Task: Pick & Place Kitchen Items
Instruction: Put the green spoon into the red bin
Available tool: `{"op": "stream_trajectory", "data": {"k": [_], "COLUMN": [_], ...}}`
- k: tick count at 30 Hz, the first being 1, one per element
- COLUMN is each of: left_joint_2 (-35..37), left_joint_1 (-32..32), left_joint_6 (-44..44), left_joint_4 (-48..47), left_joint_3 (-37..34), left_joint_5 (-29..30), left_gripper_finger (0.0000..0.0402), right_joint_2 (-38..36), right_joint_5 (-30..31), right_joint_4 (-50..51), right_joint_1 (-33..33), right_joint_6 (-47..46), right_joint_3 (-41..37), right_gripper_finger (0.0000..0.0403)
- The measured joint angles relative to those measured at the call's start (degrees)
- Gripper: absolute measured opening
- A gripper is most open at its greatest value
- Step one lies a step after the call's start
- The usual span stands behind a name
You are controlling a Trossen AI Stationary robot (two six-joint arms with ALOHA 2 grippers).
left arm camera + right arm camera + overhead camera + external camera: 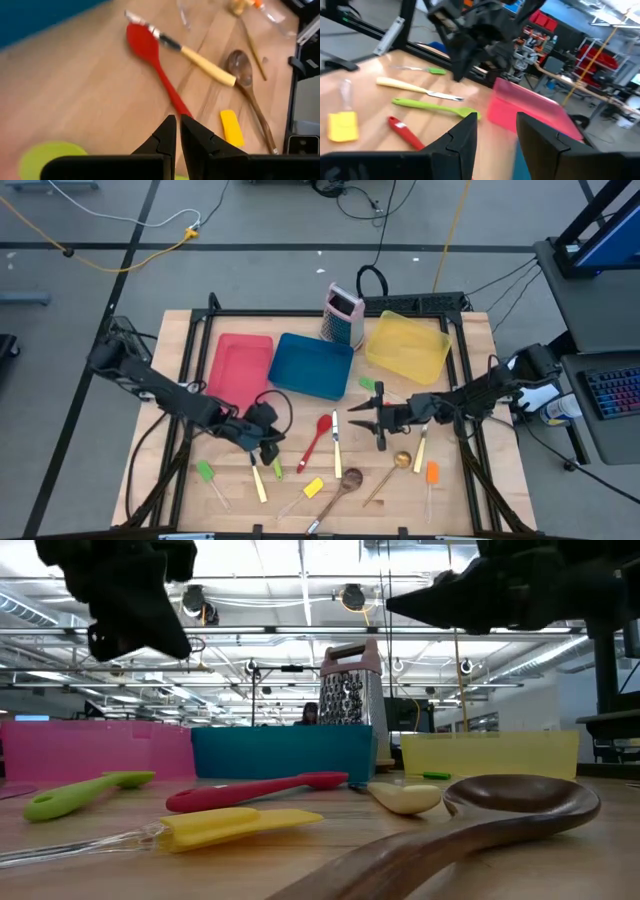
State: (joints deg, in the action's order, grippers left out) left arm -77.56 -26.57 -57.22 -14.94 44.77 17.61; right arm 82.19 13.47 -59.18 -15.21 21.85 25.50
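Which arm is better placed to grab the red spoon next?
Probably the right. The right gripper hangs open near the red spoon bowl, fingers apart. The left gripper is about as close to its handle end, but its fingers are shut.

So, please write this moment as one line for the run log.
left gripper: jaws shut, empty, above green spoon | right gripper: jaws open, empty, raised above table | trays: no utensils visible inside
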Motion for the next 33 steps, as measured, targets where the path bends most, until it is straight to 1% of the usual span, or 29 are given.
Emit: {"op": "stream_trajectory", "data": {"k": [6,11,14,18,20,23,25,29,31,33], "left_joint_2": [-2.11,-2.09,-2.09,-2.09,-2.09,-2.09,-2.09,-2.01,-1.98,-1.98], "left_joint_1": [0.05,1.1,1.1,1.3,1.67,2.52,2.67,2.42,2.18,1.71], "left_joint_6": [-9.62,-19.17,-24.19,-26.17,-26.98,-27.4,-27.06,-26.53,-26.29,-24.21], "left_joint_4": [-1.0,-4.41,-6.91,-10.03,-12.95,-18.64,-23.36,-34.65,-39.44,-42.8], "left_joint_3": [0.0,0.0,0.36,2.01,4.32,10.45,15.58,25.87,29.1,30.32], "left_joint_5": [-5.02,-13.43,-15.58,-15.68,-16.49,-18.62,-18.38,-13.64,-11.51,-7.73], "left_gripper_finger": [0.0026,0.0026,0.0026,0.0026,0.0026,0.0026,0.0025,0.0006,0.0005,0.0006], "right_joint_2": [0.0,0.0,0.0,0.0,0.0,0.0,0.0,0.0,0.0,0.0], "right_joint_5": [-0.17,-0.5,-4.35,-12.08,-15.0,-16.85,-16.69,-16.68,-16.67,-16.68], "right_joint_4": [-0.14,-0.17,-1.05,-3.17,-3.15,-3.15,-3.15,-3.15,-3.09,-2.63], "right_joint_1": [3.54,5.74,7.13,8.66,9.19,9.58,9.59,9.63,9.63,9.63], "right_joint_6": [0.96,2.01,2.91,2.94,2.92,3.05,3.08,3.08,3.03,3.01], "right_joint_3": [0.0,0.01,0.0,0.02,0.02,0.02,0.02,0.02,0.02,0.0], "right_gripper_finger": [0.013,0.013,0.013,0.013,0.013,0.013,0.013,0.013,0.013,0.013]}}
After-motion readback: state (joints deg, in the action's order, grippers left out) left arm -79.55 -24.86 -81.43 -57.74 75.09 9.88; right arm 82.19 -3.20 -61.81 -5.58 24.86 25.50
